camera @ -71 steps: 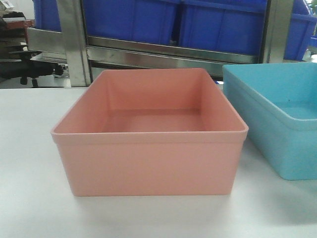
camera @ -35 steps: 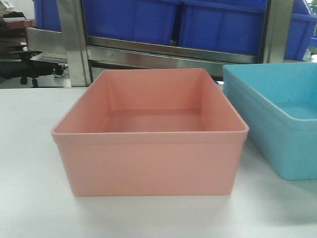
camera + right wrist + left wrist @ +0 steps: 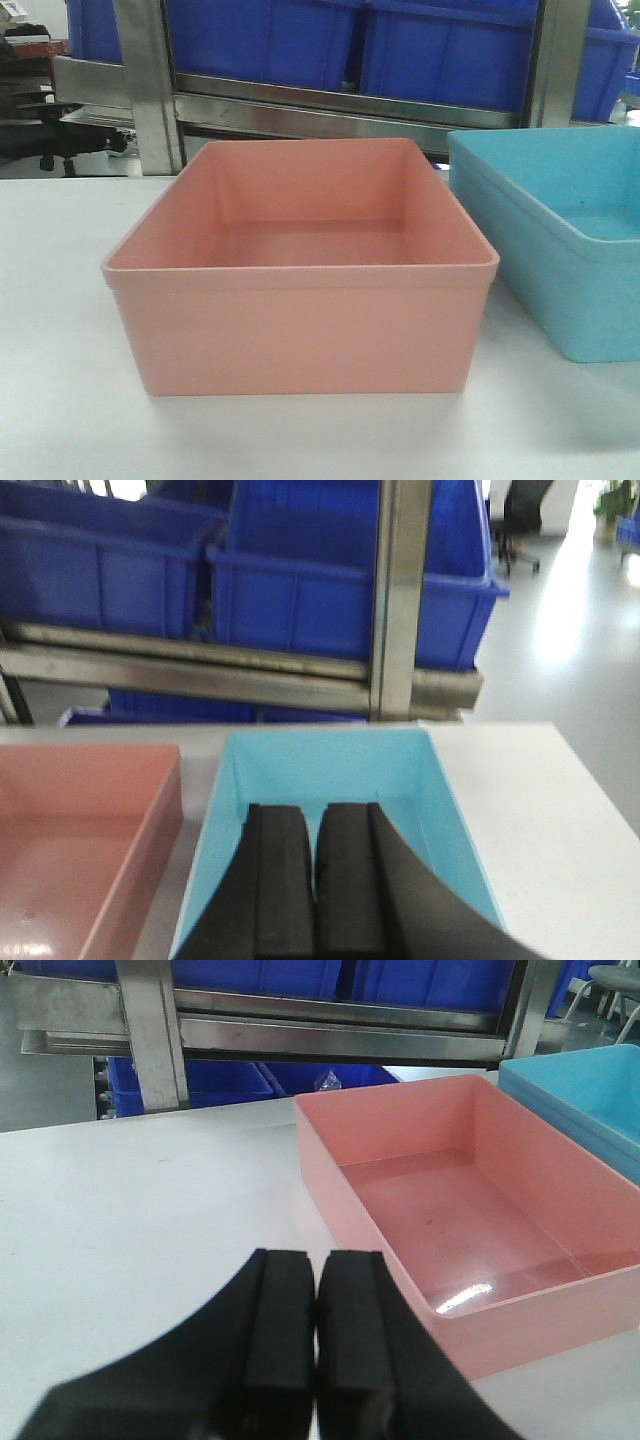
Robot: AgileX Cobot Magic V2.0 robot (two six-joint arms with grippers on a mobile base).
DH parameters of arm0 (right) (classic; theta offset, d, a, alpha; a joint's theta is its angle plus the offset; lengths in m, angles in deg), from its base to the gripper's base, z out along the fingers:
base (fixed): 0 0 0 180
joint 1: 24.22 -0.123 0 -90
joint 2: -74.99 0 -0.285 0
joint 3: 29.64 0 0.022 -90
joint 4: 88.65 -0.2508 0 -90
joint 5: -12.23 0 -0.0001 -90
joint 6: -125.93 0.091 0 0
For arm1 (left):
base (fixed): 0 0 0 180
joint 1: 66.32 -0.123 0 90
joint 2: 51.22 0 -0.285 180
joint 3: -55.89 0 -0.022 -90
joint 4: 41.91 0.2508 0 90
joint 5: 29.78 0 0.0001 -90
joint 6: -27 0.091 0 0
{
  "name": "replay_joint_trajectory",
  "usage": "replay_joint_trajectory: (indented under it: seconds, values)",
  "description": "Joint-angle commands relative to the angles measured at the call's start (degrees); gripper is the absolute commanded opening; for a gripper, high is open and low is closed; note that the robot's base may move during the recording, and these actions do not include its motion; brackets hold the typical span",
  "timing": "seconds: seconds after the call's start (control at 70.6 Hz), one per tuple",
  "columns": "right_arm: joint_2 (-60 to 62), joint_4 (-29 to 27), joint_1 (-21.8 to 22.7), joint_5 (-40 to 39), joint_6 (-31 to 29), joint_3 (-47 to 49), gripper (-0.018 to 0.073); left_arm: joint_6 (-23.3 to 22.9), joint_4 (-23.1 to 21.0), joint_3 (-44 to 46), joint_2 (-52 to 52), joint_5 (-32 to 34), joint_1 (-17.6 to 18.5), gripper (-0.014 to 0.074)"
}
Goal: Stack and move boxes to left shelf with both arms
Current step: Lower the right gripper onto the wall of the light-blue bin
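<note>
Left wrist-mounted view puts the left gripper [image 3: 316, 1340] high over the white table [image 3: 130, 1210], its black pads pressed flat together with nothing between them, just left of the salmon-pink box's [image 3: 470, 1210] near corner and apart from it. In the front-facing view this pink box [image 3: 300, 320] stands upright in the middle of the table, open top up, a short wall toward the camera and its long axis running back toward the steel rack [image 3: 340, 105] loaded with dark blue bins [image 3: 260, 40]. The sky-blue box [image 3: 560, 270] sits just beside it on the right, apart by a narrow strip of table, lying the same way. The right gripper [image 3: 315, 880] hangs above the blue box's open interior, pads closed to a hairline slit, gripping nothing.
</note>
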Motion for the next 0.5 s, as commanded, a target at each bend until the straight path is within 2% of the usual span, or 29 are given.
replay_joint_trajectory:
  seconds: [0.0, 0.085, 0.184, 0.227, 0.255, 0.481]
  values:
    - [-6.99, 0.32, 0.32, -0.75, -0.61, 7.01, 0.0082, -0.07, -0.26, 1.57, 0.45, 5.29, 0.37, -0.0006]
    - [-12.9, 0.32, 0.32, 1.98, -0.61, 11.64, 0.0243, -0.07, -0.26, 1.57, 0.45, 5.29, 0.37, -0.0006]
    - [-19.18, 0.45, 0.32, 6.52, -0.61, 16.44, 0.0519, -0.07, -0.26, 1.57, 0.45, 5.29, 0.37, -0.0006]
    - [-21.11, 0.62, 0.32, 8.69, -0.61, 18.61, 0.0593, -0.07, -0.26, 1.57, 0.45, 5.29, 0.37, -0.0006]
    - [-22.21, 0.75, 0.32, 9.81, -0.61, 19.7, 0.0615, -0.07, -0.26, 1.57, 0.45, 5.29, 0.37, -0.0006]
    - [-32.17, 2.44, 1.1, 22.1, -0.61, 30.94, 0.058, -0.07, -0.26, 1.57, 0.45, 5.29, 0.37, -0.0006]
